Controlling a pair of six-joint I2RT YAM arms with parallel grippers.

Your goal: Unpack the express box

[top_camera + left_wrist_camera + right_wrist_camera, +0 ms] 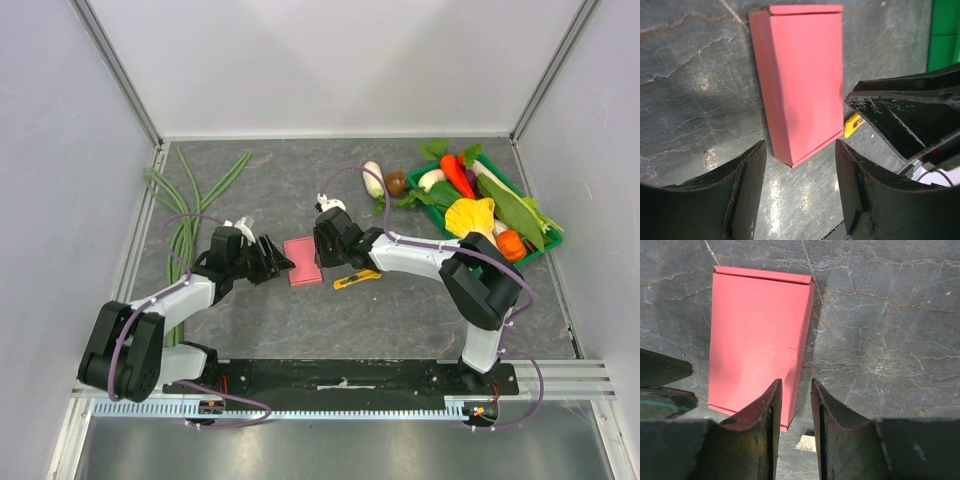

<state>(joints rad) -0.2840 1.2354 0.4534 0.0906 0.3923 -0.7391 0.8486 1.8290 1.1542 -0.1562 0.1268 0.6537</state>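
Fingers of the left pincer [800,150] stand wide apart, released, and the near corner of the box [802,75] shows between them. The box lies flat and shut on the desk [690,75]. The right pincer [796,385], narrowly parted, holds nothing above the box's long edge. Only the top view shows the whole knife [357,279]; wrist views catch yellow slivers.
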